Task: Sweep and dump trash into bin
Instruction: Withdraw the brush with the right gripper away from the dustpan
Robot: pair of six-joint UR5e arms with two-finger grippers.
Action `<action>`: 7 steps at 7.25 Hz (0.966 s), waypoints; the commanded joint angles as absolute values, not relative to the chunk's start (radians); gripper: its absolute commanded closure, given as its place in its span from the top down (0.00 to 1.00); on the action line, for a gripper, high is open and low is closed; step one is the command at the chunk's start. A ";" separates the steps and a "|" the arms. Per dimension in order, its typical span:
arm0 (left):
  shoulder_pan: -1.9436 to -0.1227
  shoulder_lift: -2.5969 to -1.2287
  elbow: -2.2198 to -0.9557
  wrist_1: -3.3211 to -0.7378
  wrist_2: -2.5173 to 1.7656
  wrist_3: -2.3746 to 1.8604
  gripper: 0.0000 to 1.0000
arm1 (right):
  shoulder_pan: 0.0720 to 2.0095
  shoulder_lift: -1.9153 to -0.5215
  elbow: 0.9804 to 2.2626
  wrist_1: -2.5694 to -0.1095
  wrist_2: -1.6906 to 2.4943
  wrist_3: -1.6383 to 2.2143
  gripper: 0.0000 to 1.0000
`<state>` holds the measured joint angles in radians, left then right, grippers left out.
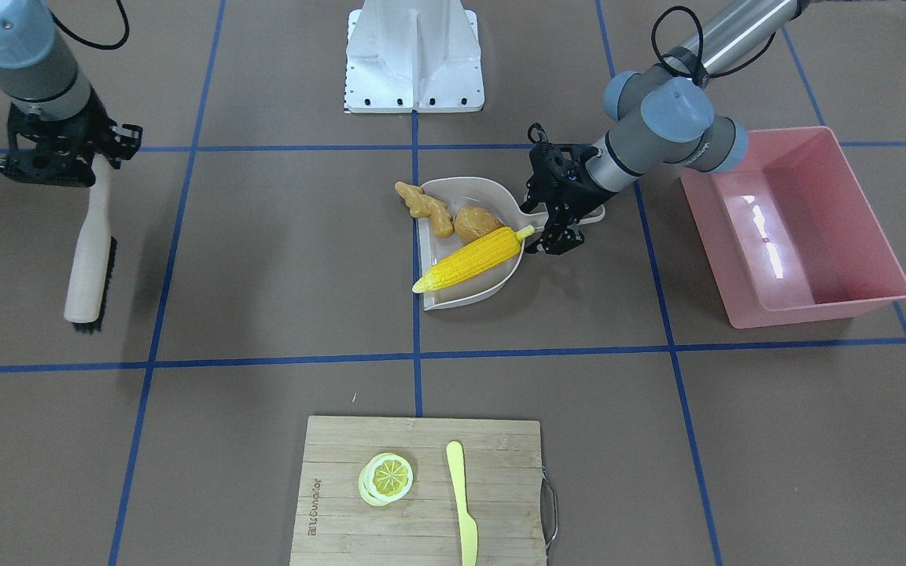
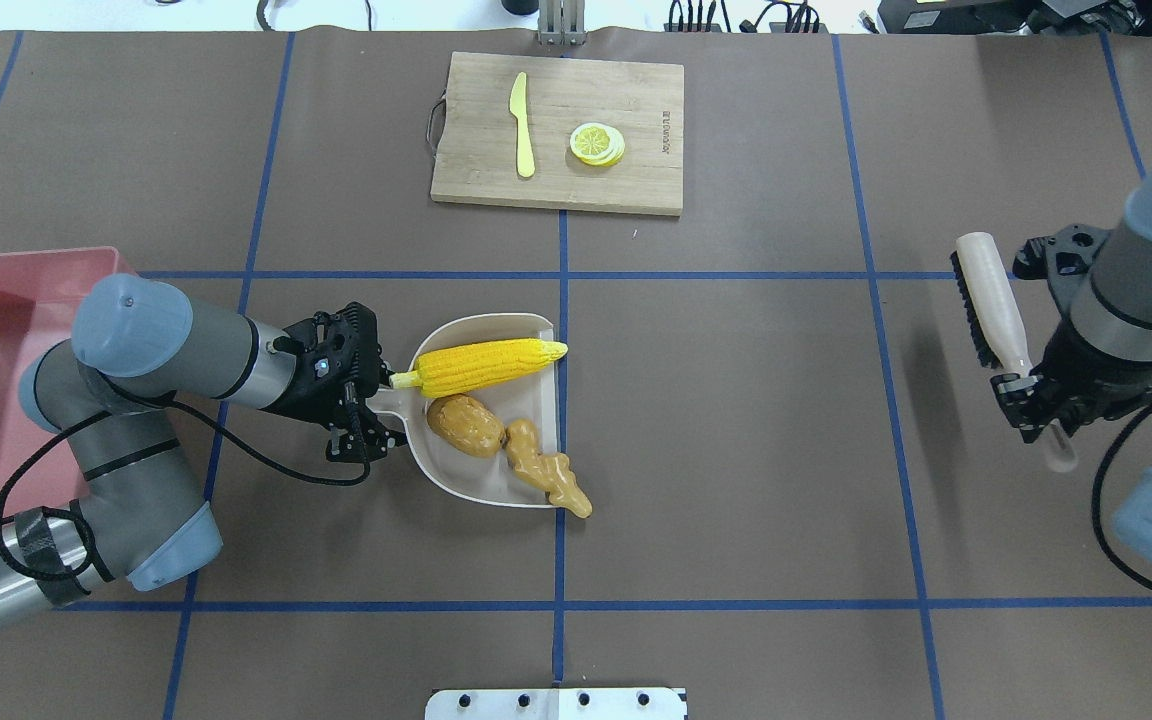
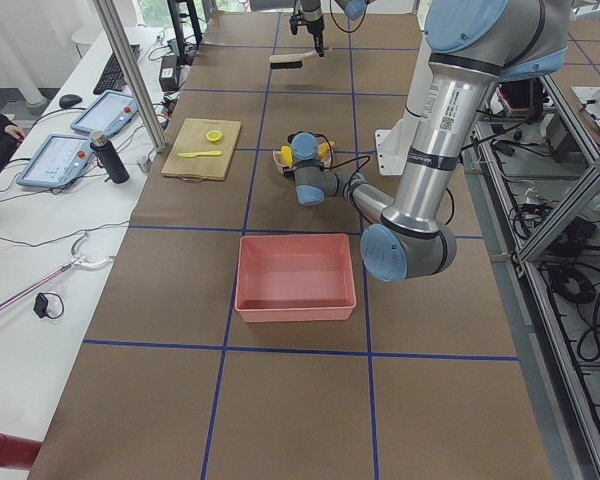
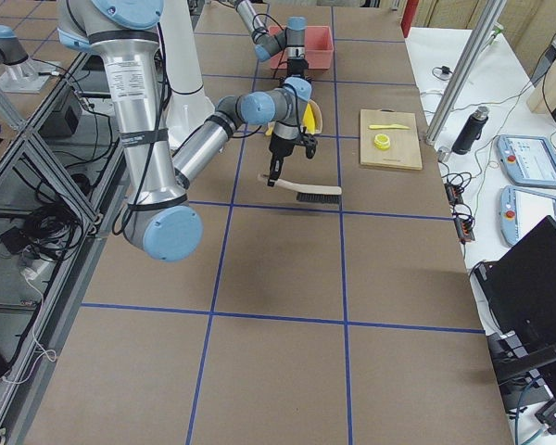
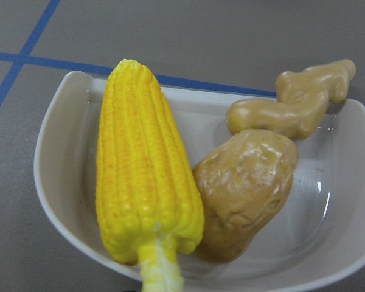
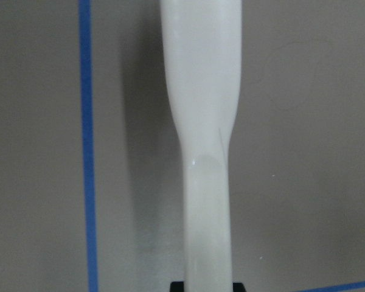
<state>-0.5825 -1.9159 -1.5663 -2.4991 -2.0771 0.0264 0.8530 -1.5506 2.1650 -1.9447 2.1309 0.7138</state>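
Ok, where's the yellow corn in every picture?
Front-facing: corn at centre, in the dustpan.
Overhead: left of centre.
Exterior left: upper middle, mostly hidden behind the left arm.
Exterior right: yellow sliver, top centre.
Left wrist: big, left side.
Right wrist: not there.
Landmark: the dustpan under it.

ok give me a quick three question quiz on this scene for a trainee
1. True or false: the corn cob lies in the pink bin.
2. What does the right gripper hold? A knife, B brush, C lemon slice.
3. Fill in: the ___ sticks out past the dustpan's open edge.
Key: 1 false, it lies in the dustpan; 2 B; 3 ginger root.
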 commanded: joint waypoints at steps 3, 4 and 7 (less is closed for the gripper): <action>-0.581 -1.916 -1.565 -2.500 -2.077 0.029 0.41 | 1.020 -1.892 2.117 -1.571 2.213 0.535 0.00; -0.581 -1.916 -1.565 -2.500 -2.077 0.029 0.40 | 1.076 -1.964 2.087 -1.464 2.247 0.494 0.00; -0.581 -1.914 -1.565 -2.500 -2.077 0.031 0.26 | 1.115 -2.025 1.834 -1.087 2.348 0.479 0.00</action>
